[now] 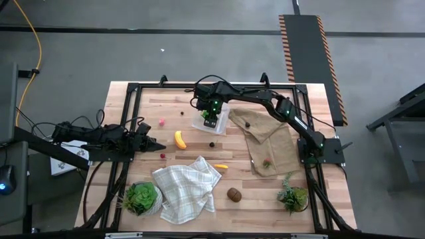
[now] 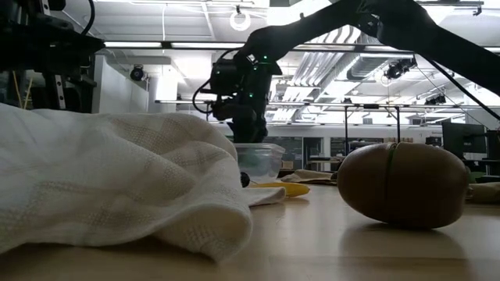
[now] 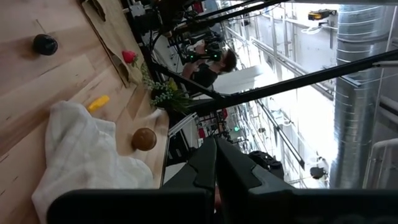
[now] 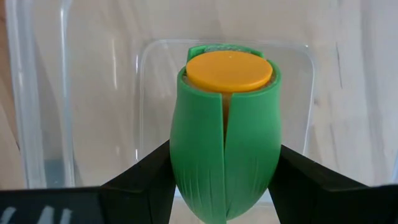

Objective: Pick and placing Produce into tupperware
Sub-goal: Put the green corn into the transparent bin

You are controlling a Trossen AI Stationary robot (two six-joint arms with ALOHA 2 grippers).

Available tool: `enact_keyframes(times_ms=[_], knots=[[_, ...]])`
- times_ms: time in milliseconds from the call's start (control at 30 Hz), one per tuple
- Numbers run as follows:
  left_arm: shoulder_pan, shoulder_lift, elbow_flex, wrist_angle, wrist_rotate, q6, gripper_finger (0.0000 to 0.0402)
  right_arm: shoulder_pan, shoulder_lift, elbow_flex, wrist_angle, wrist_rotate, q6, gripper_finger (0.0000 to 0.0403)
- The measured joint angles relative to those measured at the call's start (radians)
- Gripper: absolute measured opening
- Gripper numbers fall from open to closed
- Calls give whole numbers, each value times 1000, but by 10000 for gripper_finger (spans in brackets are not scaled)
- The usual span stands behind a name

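Green piece: a green husk-like toy with a flat orange-yellow top, the green piece is pinched between the right gripper's fingers; it hangs directly over the clear floor of the tupperware

Tupperware: a clear square container toward the far middle of the table; in the low view it shows below the dark wrist; apart from the held piece, nothing can be made out in it

Right gripper: the right gripper reaches across from the right side and sits above the container; its fingers press on both flanks of the green piece

Step in hand: judged as the placing step for this piece; the carry looks finished and the release is not yet made

Next move: it calls for a short descent if needed, then spreading the fingers so the piece drops inside the walls; then a straight lift clear of the rim

Other produce: the yellow banana lies just beside the container's near-left; a dark berry near its near edge; a small yellow piece by the white checked cloth; the brown kiwi-like oval near the front; red berries farther left

Left gripper: the left gripper waits raised at the left, well apart from the container; its fingers lie pressed together, holding nothing

Surroundings: a tan cloth and two potted plants rest untouched
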Motion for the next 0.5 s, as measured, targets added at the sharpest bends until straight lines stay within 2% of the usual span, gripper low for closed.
enact_keyframes(times_ms=[500], knots=[[0,0,0,-2,6,0,1,0,0,0,-11,-16,-3,201]])
